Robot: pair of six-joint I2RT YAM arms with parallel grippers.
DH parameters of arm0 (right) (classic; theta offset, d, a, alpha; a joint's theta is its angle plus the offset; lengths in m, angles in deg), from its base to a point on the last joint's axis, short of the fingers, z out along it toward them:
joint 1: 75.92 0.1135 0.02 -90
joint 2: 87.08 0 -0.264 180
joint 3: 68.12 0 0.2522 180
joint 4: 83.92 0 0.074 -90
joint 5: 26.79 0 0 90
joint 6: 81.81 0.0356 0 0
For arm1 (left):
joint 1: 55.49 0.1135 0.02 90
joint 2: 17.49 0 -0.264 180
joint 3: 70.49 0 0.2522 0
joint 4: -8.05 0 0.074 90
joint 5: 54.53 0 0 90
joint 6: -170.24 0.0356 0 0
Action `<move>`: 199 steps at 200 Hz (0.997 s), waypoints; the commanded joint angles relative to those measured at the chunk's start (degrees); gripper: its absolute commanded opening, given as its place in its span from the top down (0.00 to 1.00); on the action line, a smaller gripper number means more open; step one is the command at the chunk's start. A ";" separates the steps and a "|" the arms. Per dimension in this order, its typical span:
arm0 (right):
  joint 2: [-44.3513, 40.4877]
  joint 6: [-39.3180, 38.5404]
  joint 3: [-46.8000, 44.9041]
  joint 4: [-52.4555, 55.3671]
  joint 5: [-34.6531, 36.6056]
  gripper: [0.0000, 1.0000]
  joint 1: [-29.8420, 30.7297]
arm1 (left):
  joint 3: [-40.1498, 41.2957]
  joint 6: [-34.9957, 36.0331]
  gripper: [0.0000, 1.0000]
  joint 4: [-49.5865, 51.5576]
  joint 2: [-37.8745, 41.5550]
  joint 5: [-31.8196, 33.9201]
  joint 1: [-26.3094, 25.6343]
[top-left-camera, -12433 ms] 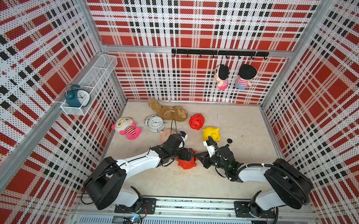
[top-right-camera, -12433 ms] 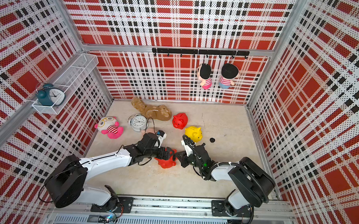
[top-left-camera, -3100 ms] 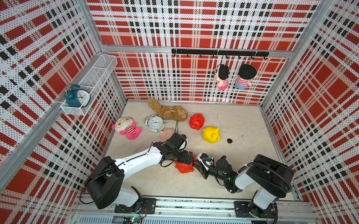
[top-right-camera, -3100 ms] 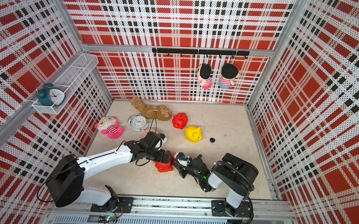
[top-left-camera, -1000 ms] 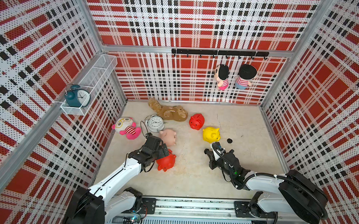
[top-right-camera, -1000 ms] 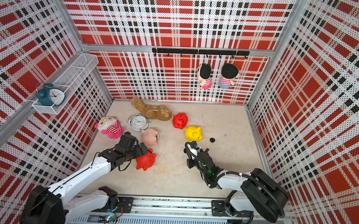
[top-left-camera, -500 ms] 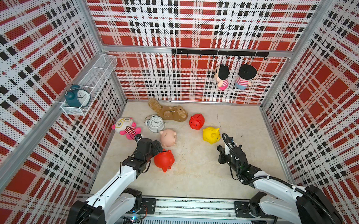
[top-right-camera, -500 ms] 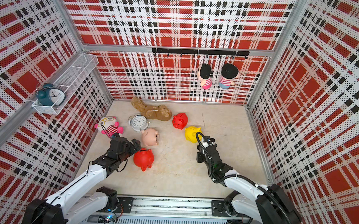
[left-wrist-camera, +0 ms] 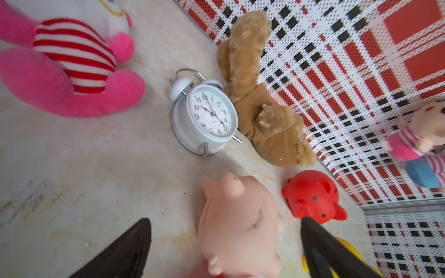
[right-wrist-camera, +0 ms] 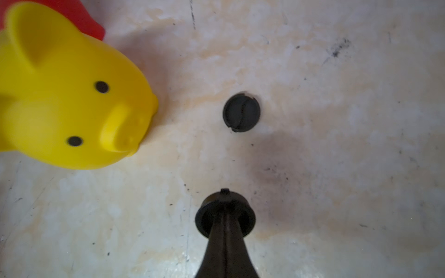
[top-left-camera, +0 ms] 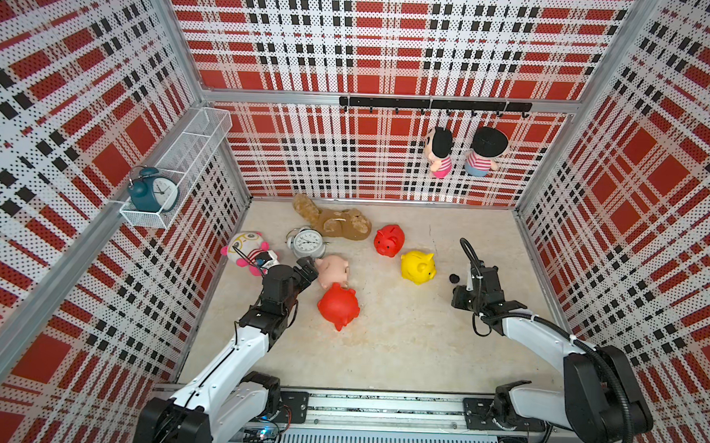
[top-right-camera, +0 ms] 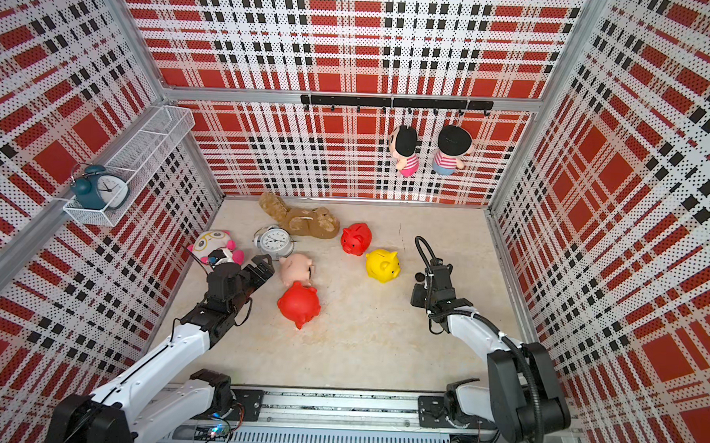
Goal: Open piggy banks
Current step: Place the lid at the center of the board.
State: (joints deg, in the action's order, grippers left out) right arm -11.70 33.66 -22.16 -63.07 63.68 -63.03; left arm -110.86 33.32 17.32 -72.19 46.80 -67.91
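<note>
**Left gripper open at the pale pink piggy bank, right gripper pinching a black plug**

I am holding my left gripper [top-left-camera: 309, 269] wide open and empty, just beside the pale pink piggy bank [top-left-camera: 334, 271]. The pig is sitting straight ahead between my spread fingers [left-wrist-camera: 125, 250], and its long axis seems to be running along my reach, snout away. This is clearly the nearer arm, though I cannot see the pig's belly plug. A red piggy bank [top-left-camera: 338, 306] is lying just beside it. Well apart, my right gripper [right-wrist-camera: 225, 207] is clamping a black plug [right-wrist-camera: 203, 221] above the worktop [top-left-camera: 401, 348], near a loose plug [right-wrist-camera: 241, 112] and the yellow piggy bank [right-wrist-camera: 72, 96]. The wall basket [top-left-camera: 192, 149] is holding a teal clock [top-left-camera: 153, 189].
</note>
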 commanded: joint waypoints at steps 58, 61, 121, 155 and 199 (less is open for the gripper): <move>8.69 0.68 4.12 0.85 -3.19 0.95 -4.70 | -0.65 1.84 0.02 -5.51 4.57 9.31 -12.06; 8.98 0.58 4.24 0.77 -3.34 0.94 -4.95 | -0.70 1.83 0.02 -5.56 4.73 9.54 -12.70; 7.03 -1.58 9.53 8.39 -0.89 0.64 -6.19 | -2.30 0.36 0.02 -4.24 4.23 11.34 -23.31; 1.07 -1.83 9.91 5.78 -5.01 0.49 -6.20 | -2.32 -3.26 0.02 -12.56 -1.69 14.60 -34.31; 8.61 -2.97 17.54 -3.56 -13.96 0.28 -6.18 | -5.33 -7.53 0.02 -20.31 -16.03 23.42 -50.48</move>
State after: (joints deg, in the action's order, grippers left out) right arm -7.99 31.32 -9.78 -59.99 55.96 -68.93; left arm -113.44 28.89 3.66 -82.72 63.89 -112.41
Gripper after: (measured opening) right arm 0.706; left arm 0.983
